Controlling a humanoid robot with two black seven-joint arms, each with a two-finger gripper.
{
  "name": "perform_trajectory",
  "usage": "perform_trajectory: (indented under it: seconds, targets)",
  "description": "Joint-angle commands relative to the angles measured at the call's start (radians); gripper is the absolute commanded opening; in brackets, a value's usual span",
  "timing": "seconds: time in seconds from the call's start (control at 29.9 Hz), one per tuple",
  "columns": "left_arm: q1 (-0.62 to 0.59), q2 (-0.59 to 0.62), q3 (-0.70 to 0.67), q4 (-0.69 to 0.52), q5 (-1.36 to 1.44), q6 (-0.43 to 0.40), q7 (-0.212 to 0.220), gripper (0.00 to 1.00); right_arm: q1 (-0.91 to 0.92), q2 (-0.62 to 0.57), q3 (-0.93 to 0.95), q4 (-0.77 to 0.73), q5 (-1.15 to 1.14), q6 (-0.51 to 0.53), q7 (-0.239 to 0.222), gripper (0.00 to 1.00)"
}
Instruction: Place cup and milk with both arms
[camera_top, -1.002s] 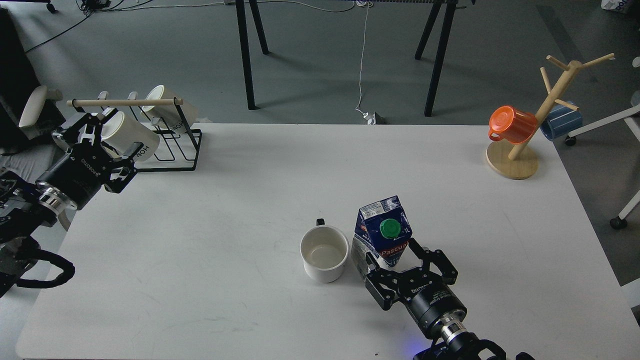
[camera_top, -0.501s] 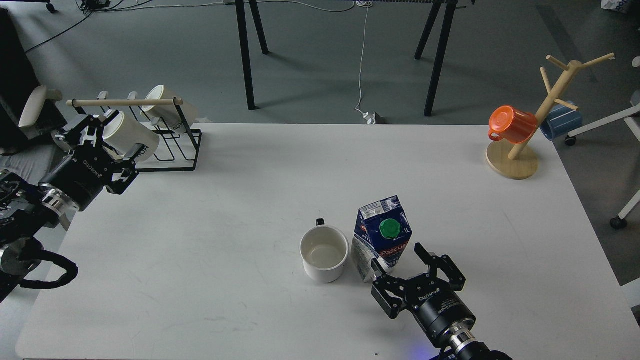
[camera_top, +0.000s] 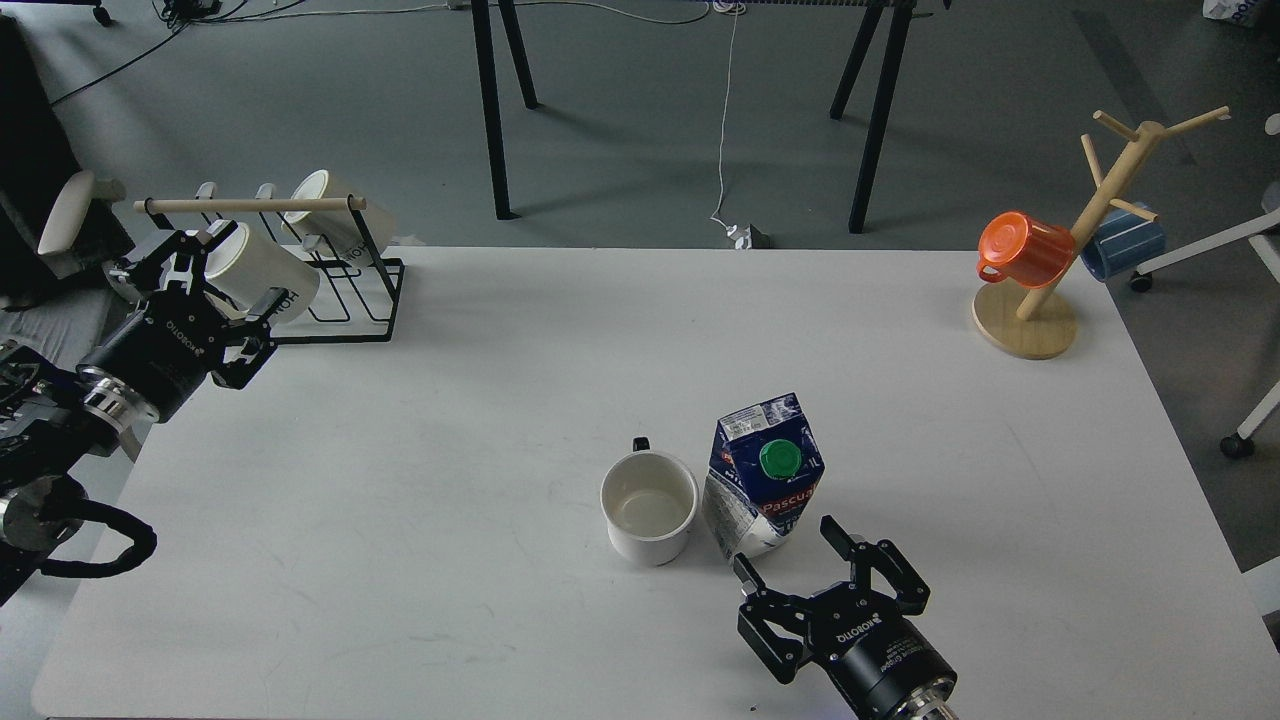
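The cup (camera_top: 649, 505), a white mug with a black handle at its far side, stands upright near the table's middle front. The milk (camera_top: 764, 477), a blue and white carton with a green cap, stands upright right beside it, on its right. My right gripper (camera_top: 790, 548) is open and empty, just in front of the carton and clear of it. My left gripper (camera_top: 208, 272) is open at the far left table edge, with its fingers around a cream mug (camera_top: 262, 272) on the wire rack.
A black wire rack (camera_top: 340, 290) with a wooden bar holds two cream mugs at the back left. A wooden mug tree (camera_top: 1070, 260) with an orange cup (camera_top: 1022, 250) and a blue cup (camera_top: 1125, 240) stands at the back right.
My right gripper has drawn back toward the front edge, off the milk carton, which stays standing. My left gripper has barely moved.
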Motion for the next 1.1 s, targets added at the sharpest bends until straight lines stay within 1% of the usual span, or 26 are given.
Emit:
perform_trajectory:
  seconds: [0.0,0.17,0.2,0.3,0.4,0.53,0.6,0.73,0.97,1.07]
  targets:
    - [0.002,-0.003,0.0,0.013,0.0,0.0,0.0,0.85,-0.078,-0.079,0.002,0.029,0.004,0.085,0.0,0.98]
    - [0.0,-0.014,0.0,0.017,0.0,0.0,0.0,0.85,-0.167,-0.226,0.012,0.029,0.005,0.251,-0.001,0.99]
    - [0.0,-0.014,0.0,0.017,0.0,0.0,0.0,0.85,-0.179,-0.257,0.019,0.029,0.007,0.298,-0.001,0.99]
    - [0.0,-0.014,0.0,0.017,0.0,0.0,0.0,0.85,-0.205,-0.34,0.079,0.026,0.011,0.312,-0.001,0.99]
    - [0.0,-0.014,0.0,0.017,0.0,0.0,0.0,0.85,-0.217,-0.409,0.206,0.003,0.019,0.312,-0.003,0.99]
    - [0.0,-0.014,0.0,0.017,0.0,0.0,0.0,0.85,-0.202,-0.406,0.427,-0.04,0.02,0.312,-0.01,0.98]
    - [-0.002,-0.014,-0.002,0.017,0.0,0.0,0.0,0.85,-0.152,-0.405,0.493,-0.053,0.02,0.312,-0.014,0.98]
    - [-0.003,-0.017,-0.015,0.017,-0.009,0.0,0.0,0.85,0.049,-0.418,0.489,-0.089,0.02,0.312,-0.014,0.98]
    - [-0.006,-0.018,-0.043,0.014,-0.017,0.0,0.0,0.85,0.351,-0.447,0.352,-0.273,0.023,0.312,0.0,0.98]
    - [-0.006,-0.014,-0.069,0.014,-0.017,0.0,0.0,0.85,0.405,-0.461,0.345,-0.306,0.02,0.312,0.002,0.98]
